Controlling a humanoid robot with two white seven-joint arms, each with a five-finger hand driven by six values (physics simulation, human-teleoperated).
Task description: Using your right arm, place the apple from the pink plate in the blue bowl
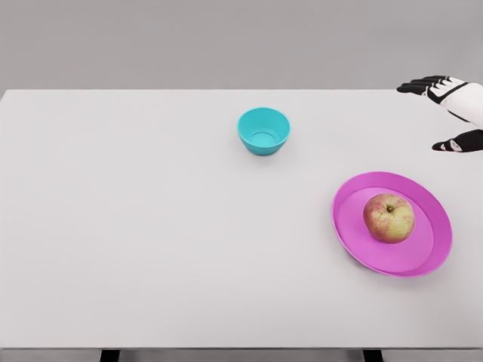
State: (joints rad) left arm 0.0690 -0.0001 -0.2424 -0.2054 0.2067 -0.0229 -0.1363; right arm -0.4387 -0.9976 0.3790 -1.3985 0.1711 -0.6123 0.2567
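Note:
A red-yellow apple (389, 218) lies on the pink plate (423, 260) at the right of the table. The blue bowl (263, 130) stands empty near the table's middle back. My right hand (436, 113) hovers at the far right edge, behind the plate and well above the apple. Its black fingers (416, 84) are spread, the thumb (453, 143) held apart, with nothing in them. My left arm is out of view.
The white table (151, 226) spans the whole view, its front edge along the bottom and its back edge against a grey wall.

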